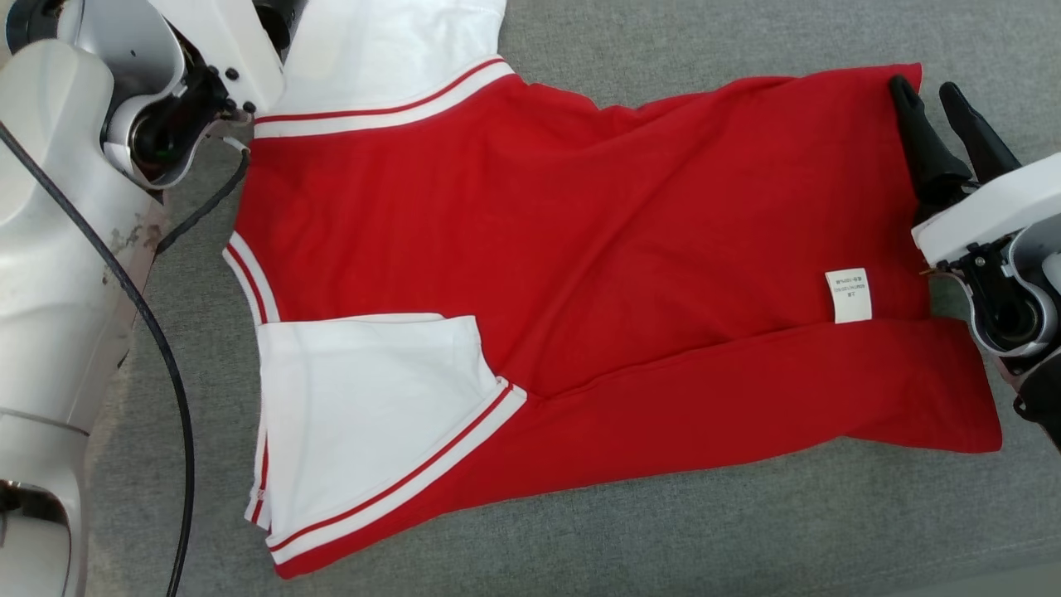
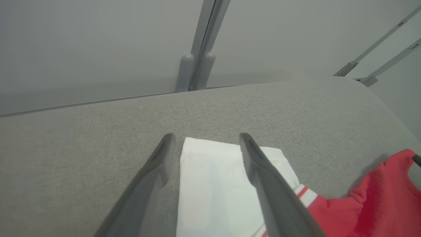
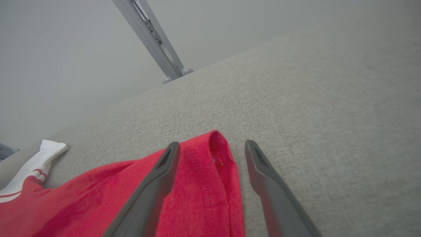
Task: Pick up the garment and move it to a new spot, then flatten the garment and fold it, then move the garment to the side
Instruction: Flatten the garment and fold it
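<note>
- My left claw point(image 2: 207, 136) is spread wide and grips nothing. Its two fingers straddle the end of the far white sleeve point(image 2: 210, 184); I cannot tell whether they touch the cloth.
- My right claw point(image 3: 212, 144) is also fully spread and empty. A raised red corner of the hem point(image 3: 217, 148) sits between its fingers, with one finger over the red cloth and the other over bare surface.
- The garment point(image 1: 580, 274), a red shirt with white sleeves and red-striped white trim, lies spread out sideways in front of me. The sleeves point toward my left side and the hem toward my right.
- A second white sleeve point(image 1: 373, 406) lies folded across the red body on the near side, and a small white label point(image 1: 848, 295) shows near the hem.
- Everything rests on a grey woven surface point(image 1: 663, 531).
- Behind its far edge stand a plain grey wall and a slanted grey metal post point(image 2: 204, 42).
- A black cable point(image 1: 157, 348) hangs along my left arm.
</note>
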Robot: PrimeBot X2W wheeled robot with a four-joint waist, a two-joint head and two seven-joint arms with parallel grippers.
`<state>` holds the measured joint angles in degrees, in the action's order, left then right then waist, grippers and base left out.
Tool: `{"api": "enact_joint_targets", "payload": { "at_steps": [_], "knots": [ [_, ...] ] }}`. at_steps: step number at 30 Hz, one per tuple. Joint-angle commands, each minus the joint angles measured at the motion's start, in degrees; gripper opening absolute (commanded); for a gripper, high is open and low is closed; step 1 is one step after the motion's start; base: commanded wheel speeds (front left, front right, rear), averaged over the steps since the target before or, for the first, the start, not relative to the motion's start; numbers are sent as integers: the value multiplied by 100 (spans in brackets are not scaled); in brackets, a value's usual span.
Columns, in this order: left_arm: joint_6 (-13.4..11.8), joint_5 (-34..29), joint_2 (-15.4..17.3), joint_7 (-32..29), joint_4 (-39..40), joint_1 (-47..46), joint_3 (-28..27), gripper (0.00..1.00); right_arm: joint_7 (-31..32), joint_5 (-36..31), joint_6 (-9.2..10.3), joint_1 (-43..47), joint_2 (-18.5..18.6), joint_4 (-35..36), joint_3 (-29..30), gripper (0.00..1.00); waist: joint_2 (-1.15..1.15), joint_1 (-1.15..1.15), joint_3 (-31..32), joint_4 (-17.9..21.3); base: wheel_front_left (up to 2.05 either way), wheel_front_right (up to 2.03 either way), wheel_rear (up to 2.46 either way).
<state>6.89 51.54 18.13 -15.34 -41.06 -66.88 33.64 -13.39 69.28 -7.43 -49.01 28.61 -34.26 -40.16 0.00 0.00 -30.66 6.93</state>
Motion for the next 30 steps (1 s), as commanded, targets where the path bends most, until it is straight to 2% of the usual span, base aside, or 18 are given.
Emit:
{"api": "enact_joint_targets", "payload": {
  "at_steps": [1, 7, 15, 24, 25, 26, 27, 28, 29, 30],
  "knots": [
    [34, 77, -14, -88, -153, -198, 39, 100, -4, 119, -12, -158, -6, 20, -87, 100, 0, 0, -140, 108, 0, 0, 0],
    [66, 240, -5, -319, -418, -533, 334, 100, -78, 279, -12, -530, -21, 167, -496, 100, 0, 0, -361, 305, 0, 0, 0],
    [57, 348, 222, -200, -753, -738, 619, 100, -147, 461, -12, -782, -46, 286, -1014, 100, 0, 0, -497, 523, 0, 0, 0],
    [58, 576, 278, -215, -1124, -984, 757, 100, -187, 577, -12, -945, -113, 286, -1326, 100, 0, 0, -633, 652, 0, 0, 0],
    [59, 600, 294, -219, -1135, -1015, 782, 100, -187, 581, -12, -945, -121, 280, -1342, 98, 0, 0, -646, 660, 0, 0, 0],
    [59, 619, 303, -237, -1154, -1030, 815, 100, -187, 584, -12, -949, -128, 280, -1338, 93, 0, 0, -657, 667, 0, 0, 0],
    [59, 619, 303, -237, -1154, -1030, 815, 100, -187, 584, -12, -949, -128, 280, -1338, 93, 0, 0, -657, 667, 0, 0, 0],
    [59, 649, 300, -274, -1167, -1030, 845, 86, -188, 579, -12, -961, -136, 281, -1324, 89, 0, 0, -666, 673, 0, 0, 0],
    [59, 678, 296, -278, -1177, -1038, 874, 66, -188, 565, -12, -974, -145, 286, -1308, 81, 0, 0, -672, 674, 0, 0, 0],
    [59, 695, 295, -303, -1182, -1062, 908, 44, -189, 541, -12, -982, -155, 297, -1295, 67, 0, 0, -676, 671, 0, 0, 0]
  ]
}}
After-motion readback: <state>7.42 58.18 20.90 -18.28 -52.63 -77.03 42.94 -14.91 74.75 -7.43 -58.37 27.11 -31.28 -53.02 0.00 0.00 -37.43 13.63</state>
